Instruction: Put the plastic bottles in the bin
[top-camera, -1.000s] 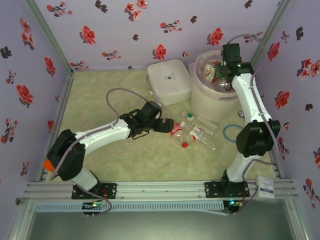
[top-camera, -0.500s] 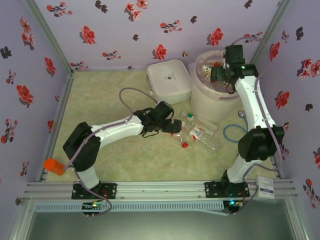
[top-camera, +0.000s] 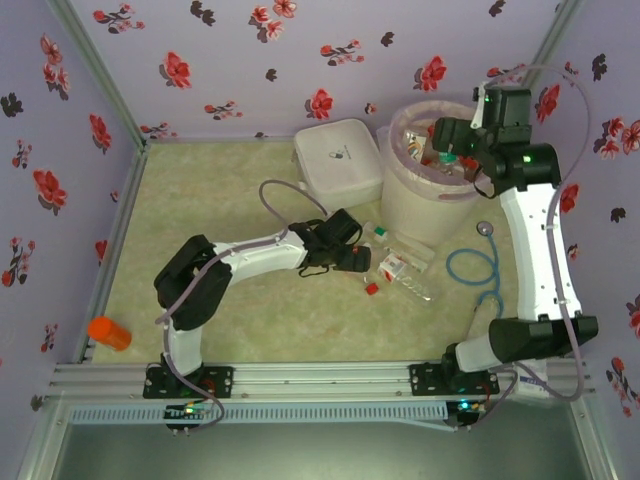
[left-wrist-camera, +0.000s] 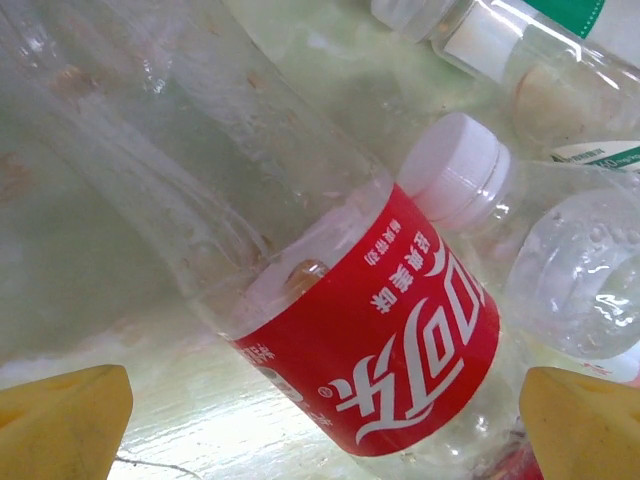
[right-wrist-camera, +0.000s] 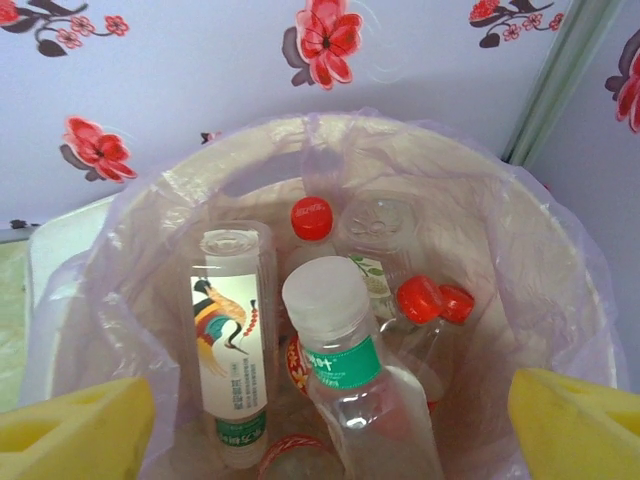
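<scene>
The left arm lies low over the counter, elbow folded back by its base and forearm stretched toward the foot of the bin. Its left claw is spread wide. A red-labelled cola bottle lies slantwise between the yellow pads, and as far as I can tell neither pad touches it. A white-capped bottle rests against the cola bottle on the bin's side, with a green-labelled bottle just beyond.

The right arm stands tall beside the bin, elbow low and forearm rising, wrist bent over the rim. The right claw hangs above the bin's mouth, pads far apart and holding nothing. Down inside the liner a green-banded bottle stands upright among red-capped bottles.
</scene>
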